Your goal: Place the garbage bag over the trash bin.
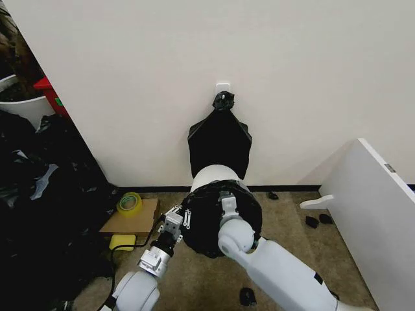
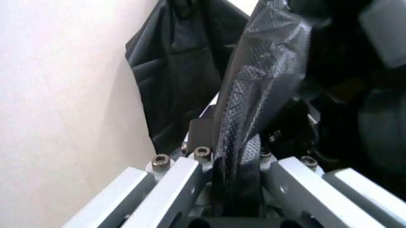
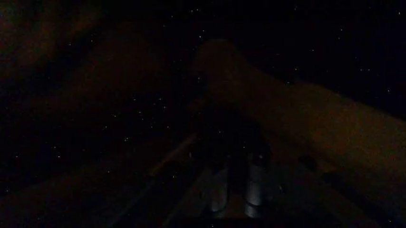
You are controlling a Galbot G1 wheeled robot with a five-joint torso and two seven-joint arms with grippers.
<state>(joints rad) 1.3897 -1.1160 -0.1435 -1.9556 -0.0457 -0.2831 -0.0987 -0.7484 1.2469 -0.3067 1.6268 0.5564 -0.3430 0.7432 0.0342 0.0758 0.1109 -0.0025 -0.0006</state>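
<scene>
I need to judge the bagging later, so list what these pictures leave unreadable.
- Right gripper: right wrist view is nearly black, apparently inside the thin glossy black plastic garbage bag; finger state unreadable.
- Round cream-white plastic trash bin: head view, bag and right arm cover its front rim and lower wall.
- Left gripper: left wrist view, bunched bag film hides what lies between its fingers.

Knot-topped bunch of black bags [image 1: 220,144] hangs from a white wall hook [image 1: 223,86]. Yellow tape roll [image 1: 130,202] sits on a cardboard sheet [image 1: 128,219], yellow sponge [image 1: 122,242] just beside it. Black plastic heap [image 1: 39,201] at left. White panel [image 1: 371,214] at right.
</scene>
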